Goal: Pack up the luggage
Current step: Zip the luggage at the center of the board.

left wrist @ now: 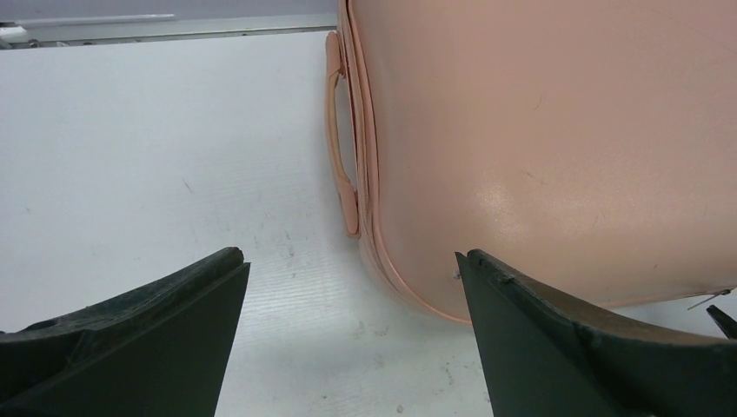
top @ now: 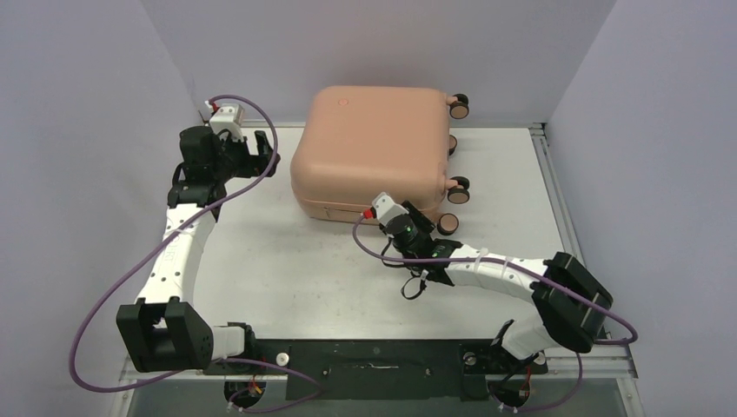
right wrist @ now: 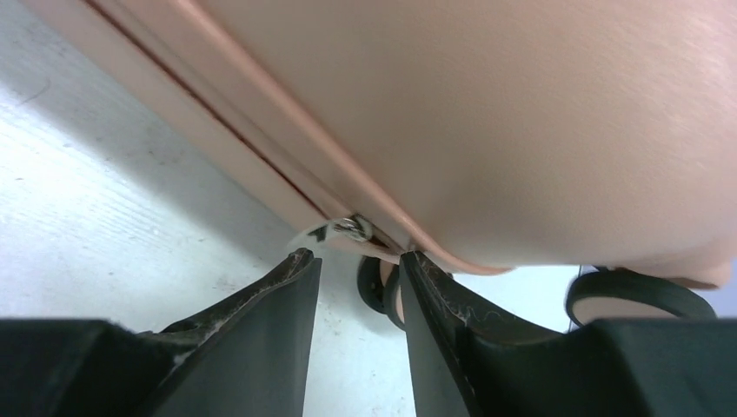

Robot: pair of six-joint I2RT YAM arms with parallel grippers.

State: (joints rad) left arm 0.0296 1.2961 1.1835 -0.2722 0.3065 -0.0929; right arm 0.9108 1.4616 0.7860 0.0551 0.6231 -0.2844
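My right gripper [right wrist: 358,255] is narrowed with nothing pinched; the zipper pull [right wrist: 348,228] sits just ahead of its tips, at the closed suitcase's [top: 374,143] corner. My left gripper [left wrist: 349,255] gapes wide beside the handle [left wrist: 332,113]. Closing now could miss the pull.

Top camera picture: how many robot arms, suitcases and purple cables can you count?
Robot arms: 2, the left arm and the right arm
Suitcase: 1
Purple cables: 2
Total: 5
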